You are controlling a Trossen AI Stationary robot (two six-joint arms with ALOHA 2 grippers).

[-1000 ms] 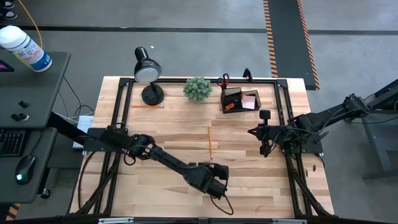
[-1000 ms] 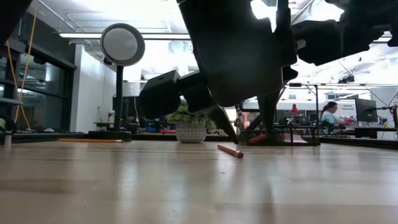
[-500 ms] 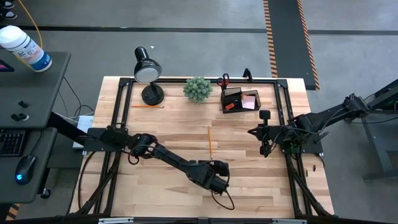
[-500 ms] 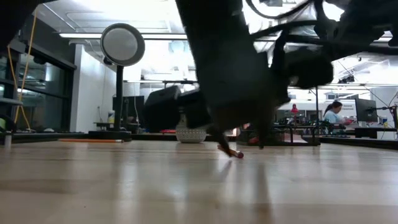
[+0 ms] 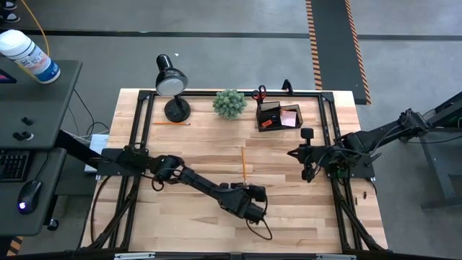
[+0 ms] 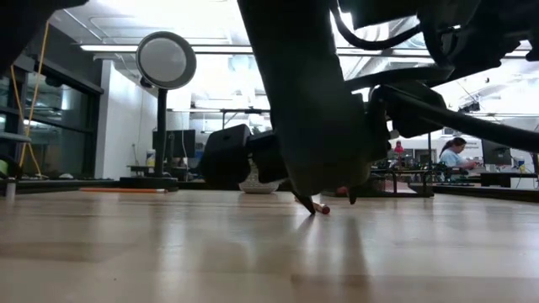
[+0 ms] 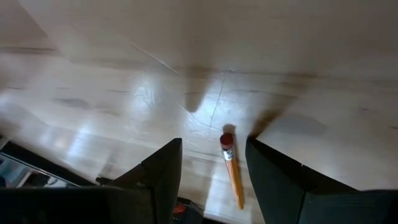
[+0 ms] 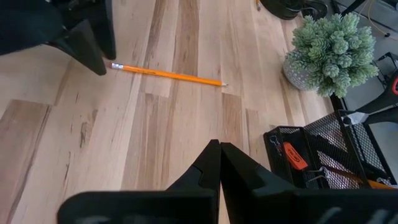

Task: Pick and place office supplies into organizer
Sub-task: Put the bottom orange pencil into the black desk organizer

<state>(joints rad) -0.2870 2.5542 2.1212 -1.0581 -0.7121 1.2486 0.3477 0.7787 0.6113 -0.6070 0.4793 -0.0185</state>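
table (image 5: 289, 209) | pencil (image 7: 232, 173) eraser end between open left jaws (image 7: 212, 167)

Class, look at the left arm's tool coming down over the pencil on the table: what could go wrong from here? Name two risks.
1. The left tool is open astride only the eraser end of the pencil. A pinch that far from the middle may let the pencil swing or slip when lifted.
2. The fingers sit very low over the table; closing may scrape the wood or nudge the round pencil into rolling away.
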